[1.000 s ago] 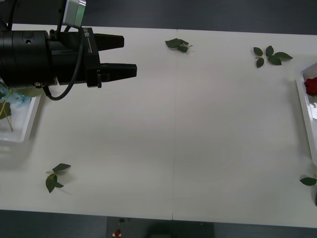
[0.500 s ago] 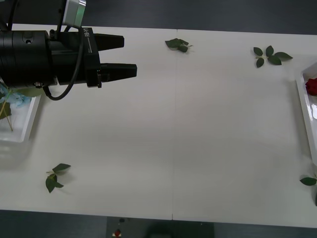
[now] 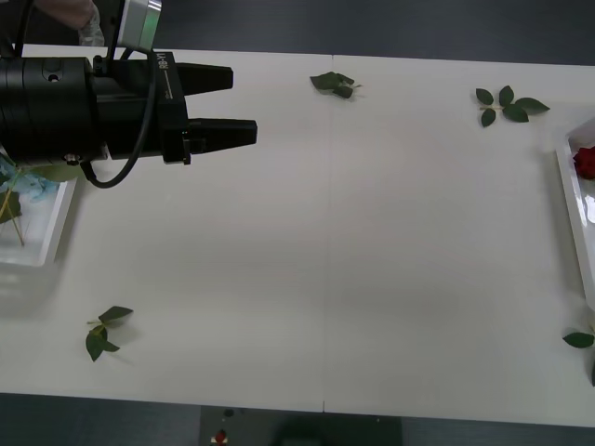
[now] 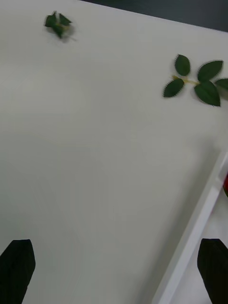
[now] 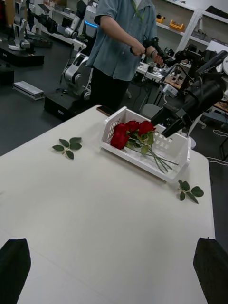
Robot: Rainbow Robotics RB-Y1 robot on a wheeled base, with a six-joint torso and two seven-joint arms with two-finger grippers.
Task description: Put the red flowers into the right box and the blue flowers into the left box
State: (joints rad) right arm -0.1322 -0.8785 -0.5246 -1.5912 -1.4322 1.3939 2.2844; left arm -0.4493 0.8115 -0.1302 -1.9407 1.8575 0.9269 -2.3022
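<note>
The red flowers are lying bunched in the right box; one bloom is also being seen at that box's edge in the front view. Blue flowers are resting in the left box. Only leaf sprigs are being left on the table. The left gripper is being held above the table near the left box, jaws parted and empty. The right gripper is being held beside the right box's rim, spread wide, carrying nothing. Sorting is judged complete or nearly so.
</note>
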